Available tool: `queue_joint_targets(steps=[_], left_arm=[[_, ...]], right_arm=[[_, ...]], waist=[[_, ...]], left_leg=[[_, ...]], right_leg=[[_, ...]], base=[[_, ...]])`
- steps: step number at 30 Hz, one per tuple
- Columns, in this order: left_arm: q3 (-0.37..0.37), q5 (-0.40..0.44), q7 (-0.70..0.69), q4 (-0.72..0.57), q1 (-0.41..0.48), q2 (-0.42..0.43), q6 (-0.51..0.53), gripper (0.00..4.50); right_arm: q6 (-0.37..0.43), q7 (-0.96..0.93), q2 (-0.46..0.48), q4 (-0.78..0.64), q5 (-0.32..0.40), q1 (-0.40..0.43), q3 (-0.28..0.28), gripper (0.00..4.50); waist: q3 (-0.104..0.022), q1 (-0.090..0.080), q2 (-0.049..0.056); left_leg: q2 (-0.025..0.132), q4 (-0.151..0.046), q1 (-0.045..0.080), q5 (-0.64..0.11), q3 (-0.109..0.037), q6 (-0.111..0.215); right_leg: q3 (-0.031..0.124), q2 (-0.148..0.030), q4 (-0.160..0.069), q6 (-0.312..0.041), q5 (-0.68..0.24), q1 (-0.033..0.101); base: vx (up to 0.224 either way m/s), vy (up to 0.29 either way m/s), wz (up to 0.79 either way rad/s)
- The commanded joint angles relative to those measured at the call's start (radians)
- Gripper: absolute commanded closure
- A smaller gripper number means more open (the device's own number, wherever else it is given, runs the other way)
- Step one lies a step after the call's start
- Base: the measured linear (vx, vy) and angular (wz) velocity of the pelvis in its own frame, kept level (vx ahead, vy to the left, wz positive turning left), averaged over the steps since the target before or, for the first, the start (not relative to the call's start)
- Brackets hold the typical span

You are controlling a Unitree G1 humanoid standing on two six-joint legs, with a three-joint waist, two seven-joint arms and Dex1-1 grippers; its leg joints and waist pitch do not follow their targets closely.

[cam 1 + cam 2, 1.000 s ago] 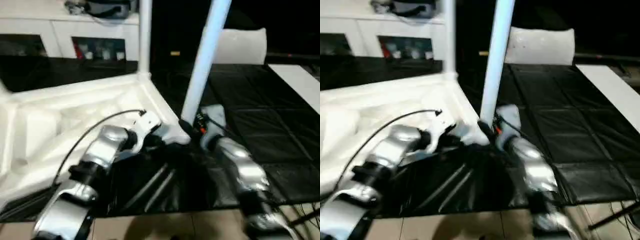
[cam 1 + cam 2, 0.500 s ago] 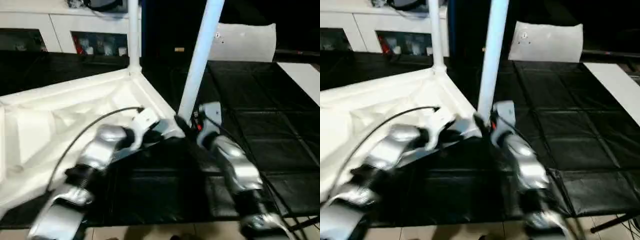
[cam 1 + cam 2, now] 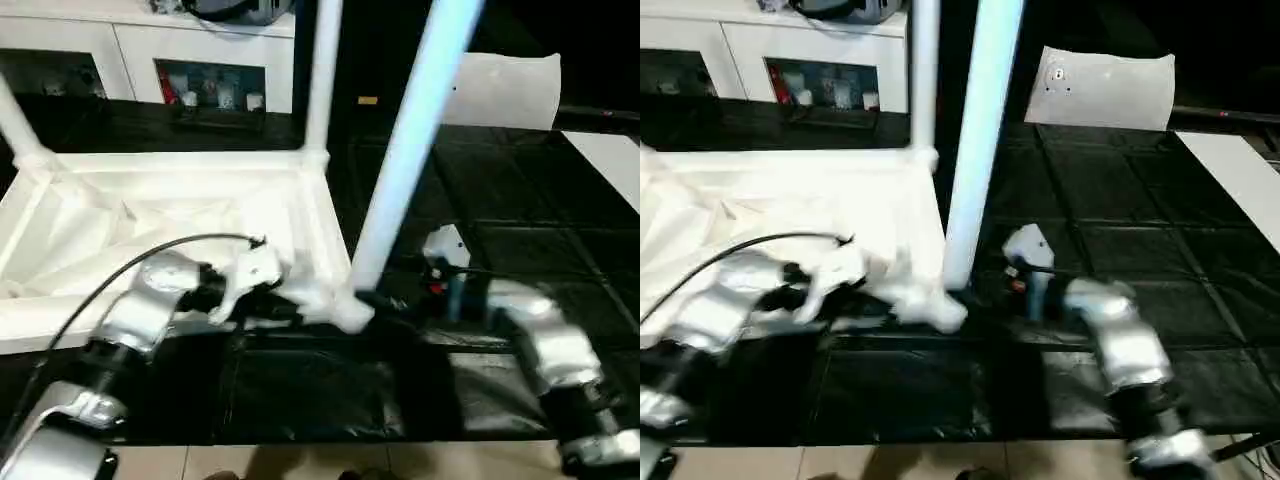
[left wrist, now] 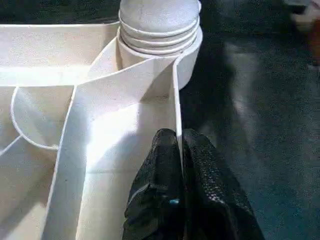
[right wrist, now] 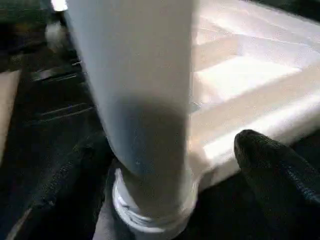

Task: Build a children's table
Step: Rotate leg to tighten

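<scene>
The white tabletop (image 3: pixel 150 220) lies upside down on the black mat, ribbed underside up. Upright legs stand in its far right corner (image 3: pixel 320 80) and far left corner (image 3: pixel 15 120). A third leg (image 3: pixel 410 150) rises from the near right corner socket (image 4: pixel 160 30). My left gripper (image 4: pixel 177 137) is shut on the tabletop's rim wall just beside that socket. My right gripper (image 5: pixel 165 175) is open around the base of this leg (image 5: pixel 145 100), one finger (image 5: pixel 270 170) standing clear of it, the other (image 5: pixel 60 185) on the opposite side.
A white cabinet (image 3: pixel 200 50) with dark compartments runs along the back. A white pillow-like slab (image 3: pixel 510 90) leans at the back right, and a white board (image 3: pixel 610 170) lies at the right edge. The black mat (image 3: pixel 520 220) ends at the pale floor (image 3: pixel 300 460) in front.
The view has shifted. The tabletop now lies squarer to me and its far left leg has come into view. My right forearm has swung out to the right of the near leg.
</scene>
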Motion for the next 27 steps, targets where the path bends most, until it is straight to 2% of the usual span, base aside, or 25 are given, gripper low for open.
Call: queue_joint_targets(steps=[1, 2, 3, 4, 5, 7, 8, 9, 10, 11, 17, 19, 27], left_arm=[[-0.044, -0.021, -0.088, -0.029, 0.011, 0.003, -0.037, 4.50], [-0.047, -0.023, -0.100, -0.031, 0.012, 0.006, -0.040, 4.50], [-0.050, -0.026, -0.111, -0.036, 0.013, 0.008, -0.041, 4.50], [-0.053, -0.030, -0.120, -0.038, 0.014, 0.011, -0.044, 4.50], [-0.054, -0.031, -0.123, -0.039, 0.015, 0.011, -0.044, 4.50], [-0.066, -0.040, -0.147, -0.053, 0.017, 0.019, -0.048, 4.50], [-0.067, -0.040, -0.149, -0.054, 0.017, 0.019, -0.048, 4.50], [-0.069, -0.040, -0.155, -0.056, 0.017, 0.018, -0.050, 4.50], [-0.071, -0.039, -0.156, -0.058, 0.017, 0.018, -0.052, 4.50], [-0.073, -0.036, -0.155, -0.056, 0.016, 0.017, -0.055, 4.50], [-0.076, -0.031, -0.156, -0.053, 0.013, 0.017, -0.062, 4.50], [-0.077, -0.030, -0.154, -0.051, 0.011, 0.019, -0.062, 4.50], [-0.063, -0.027, -0.106, -0.023, -0.002, 0.009, -0.043, 4.50]], right_arm=[[-0.015, 0.091, -0.027, 0.025, 0.022, -0.020, 0.017, 0.38], [-0.011, 0.111, -0.031, 0.033, 0.025, -0.027, 0.021, 0.38], [-0.006, 0.135, -0.033, 0.041, 0.030, -0.035, 0.025, 0.38], [-0.005, 0.153, -0.035, 0.048, 0.035, -0.040, 0.028, 0.63], [-0.004, 0.158, -0.036, 0.050, 0.036, -0.041, 0.029, 0.63], [0.014, 0.225, -0.040, 0.067, 0.046, -0.058, 0.054, 0.72], [0.013, 0.232, -0.040, 0.070, 0.045, -0.060, 0.058, 0.77], [0.009, 0.253, -0.036, 0.082, 0.041, -0.067, 0.068, 1.06], [0.002, 0.260, -0.033, 0.088, 0.037, -0.068, 0.073, 1.06], [-0.008, 0.270, -0.029, 0.100, 0.032, -0.072, 0.082, 1.15], [-0.026, 0.293, -0.008, 0.127, 0.023, -0.083, 0.101, 1.60], [-0.026, 0.297, 0.001, 0.130, 0.024, -0.088, 0.104, 1.91], [-0.008, 0.307, 0.010, 0.122, 0.035, -0.079, 0.110, 2.33]], waist=[[-0.058, 0.000, -0.005], [-0.059, 0.003, -0.004], [-0.058, 0.006, -0.010], [-0.058, 0.011, -0.006], [-0.057, 0.011, -0.005], [-0.058, 0.012, -0.013], [-0.058, 0.014, -0.012], [-0.058, 0.014, -0.012], [-0.056, 0.016, -0.013], [-0.057, 0.017, -0.018], [-0.058, 0.027, -0.018], [-0.058, 0.027, -0.017], [-0.057, 0.030, -0.019]], left_leg=[[0.063, -0.067, 0.003, -0.145, -0.013, 0.093], [0.063, -0.066, 0.004, -0.142, -0.013, 0.093], [0.063, -0.067, 0.006, -0.138, -0.012, 0.091], [0.065, -0.068, 0.009, -0.135, -0.012, 0.086], [0.066, -0.068, 0.010, -0.141, -0.012, 0.083], [0.067, -0.069, 0.007, -0.148, -0.014, 0.075], [0.067, -0.069, 0.007, -0.146, -0.014, 0.070], [0.067, -0.069, 0.006, -0.148, -0.014, 0.068], [0.066, -0.068, 0.007, -0.154, -0.013, 0.064], [0.066, -0.068, 0.007, -0.154, -0.013, 0.063], [0.066, -0.068, 0.007, -0.144, -0.014, 0.053], [0.066, -0.068, 0.007, -0.149, -0.014, 0.049], [0.065, -0.068, 0.006, -0.159, -0.014, 0.042]], right_leg=[[0.056, -0.080, -0.066, -0.220, -0.257, 0.050], [0.056, -0.080, -0.066, -0.224, -0.255, 0.049], [0.056, -0.078, -0.065, -0.226, -0.249, 0.047], [0.056, -0.078, -0.064, -0.230, -0.242, 0.046], [0.055, -0.077, -0.064, -0.233, -0.241, 0.044], [0.054, -0.077, -0.062, -0.237, -0.241, 0.048], [0.054, -0.078, -0.060, -0.236, -0.240, 0.048], [0.054, -0.079, -0.060, -0.236, -0.243, 0.048], [0.054, -0.079, -0.062, -0.232, -0.254, 0.047], [0.054, -0.079, -0.063, -0.229, -0.259, 0.048], [0.055, -0.079, -0.060, -0.219, -0.260, 0.047], [0.054, -0.079, -0.061, -0.219, -0.270, 0.047], [0.055, -0.080, -0.063, -0.207, -0.297, 0.047]], base=[[0.000, 0.000, 0.00], [0.000, 0.000, 0.00], [0.000, 0.000, 0.00], [0.000, 0.000, 0.00], [0.000, 0.000, 0.00], [0.000, 0.000, 0.00], [0.000, 0.000, 0.00], [0.000, 0.000, 0.00], [0.000, 0.000, 0.00], [0.000, 0.000, 0.00], [0.000, 0.000, 0.00], [0.000, 0.000, 0.00], [0.000, 0.000, 0.00]])
